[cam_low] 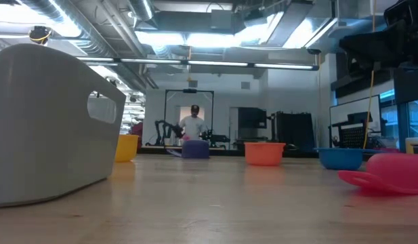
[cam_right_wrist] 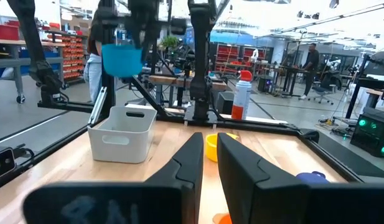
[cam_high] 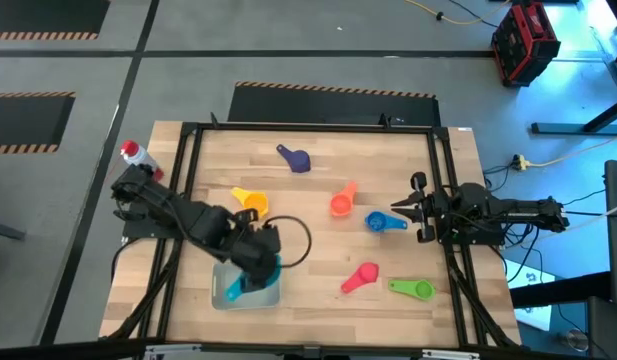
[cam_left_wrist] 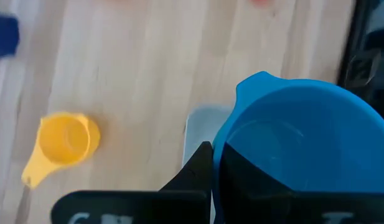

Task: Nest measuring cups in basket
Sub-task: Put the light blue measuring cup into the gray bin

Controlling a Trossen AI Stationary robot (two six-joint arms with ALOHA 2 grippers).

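Here the tabletop (cam_high: 318, 250) fills the middle of the high view, and the basket (cam_high: 224, 292) lies at its lower left. Above the basket hangs the left gripper (cam_high: 256, 268), its fingers clamped on the rim of the teal cup (cam_left_wrist: 304, 155), which is off the tabletop. The right gripper (cam_high: 400, 208) waits at the right of the frame, its fingers narrowly parted, beside the blue cup (cam_high: 381, 222). Purple (cam_high: 297, 158), yellow (cam_high: 250, 200), orange (cam_high: 341, 202), pink (cam_high: 361, 277) and green (cam_high: 414, 289) cups lie scattered. If released from this height, the teal cup may bounce, tip or catch the basket wall.
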